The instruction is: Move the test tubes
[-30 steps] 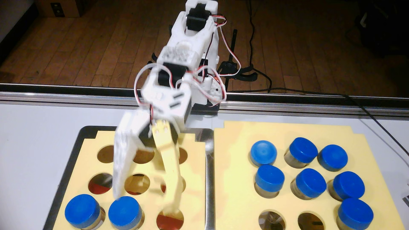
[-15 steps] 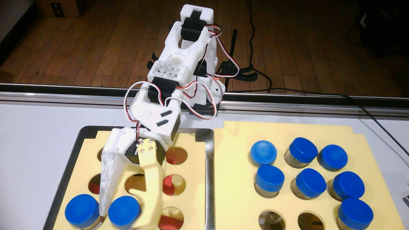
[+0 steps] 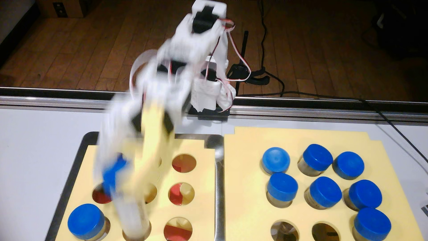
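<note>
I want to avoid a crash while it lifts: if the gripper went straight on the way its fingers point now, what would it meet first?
The blurred gripper points down toward the left yellow foam. Likely first: the rim of the near middle hole its held test tube is leaving. Depth is unclear.

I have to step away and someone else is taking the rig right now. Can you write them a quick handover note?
Hand: shut on one test tube, blurred, lifted most of the way out of its hole in the left foam block.
One capped tube sits in that block's front-left hole.
Right foam block: seven tubes seated, two front holes empty.
Left: seat the held tube in a right-block hole, probably then the last one.
</note>
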You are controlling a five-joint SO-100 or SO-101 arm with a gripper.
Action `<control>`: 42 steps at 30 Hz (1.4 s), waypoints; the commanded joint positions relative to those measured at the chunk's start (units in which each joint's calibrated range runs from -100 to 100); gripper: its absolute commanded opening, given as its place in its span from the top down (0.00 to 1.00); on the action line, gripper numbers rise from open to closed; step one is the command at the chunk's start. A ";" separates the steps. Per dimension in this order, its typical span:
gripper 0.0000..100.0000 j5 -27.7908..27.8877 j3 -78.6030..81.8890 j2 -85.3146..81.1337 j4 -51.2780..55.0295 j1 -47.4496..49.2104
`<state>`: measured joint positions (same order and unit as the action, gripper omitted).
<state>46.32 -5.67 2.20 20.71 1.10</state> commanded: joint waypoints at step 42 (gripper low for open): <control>0.93 -0.04 -3.55 8.35 10.50 37.18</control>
<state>46.48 -7.17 9.32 17.44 36.50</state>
